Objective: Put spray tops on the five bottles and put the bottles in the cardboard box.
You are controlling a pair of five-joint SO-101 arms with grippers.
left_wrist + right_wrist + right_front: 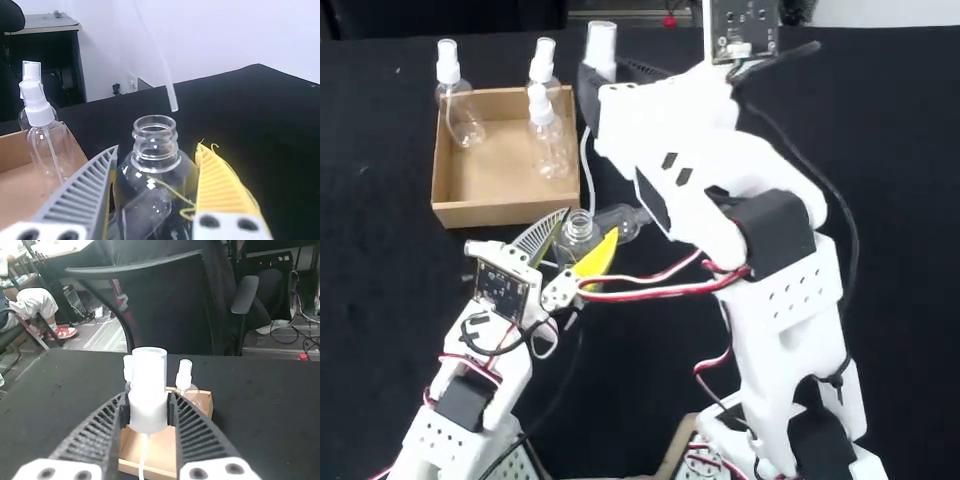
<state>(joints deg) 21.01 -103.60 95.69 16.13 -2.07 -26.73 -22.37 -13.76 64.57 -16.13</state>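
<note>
box: cardboard box (455,205) at left, capped bottles (548,135) inside | left gripper (585,230): closed around open bottle (155,145), just beside the box | right gripper (147,399): clamps spray top (147,382) | risk: dip tube (170,97) hangs off-centre, may miss neck and bend.

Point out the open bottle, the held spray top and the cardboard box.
open bottle (154,142), left wrist view, threaded neck.
spray top (147,395), right wrist view, white body.
cardboard box (490,213), high view, front wall.
</note>
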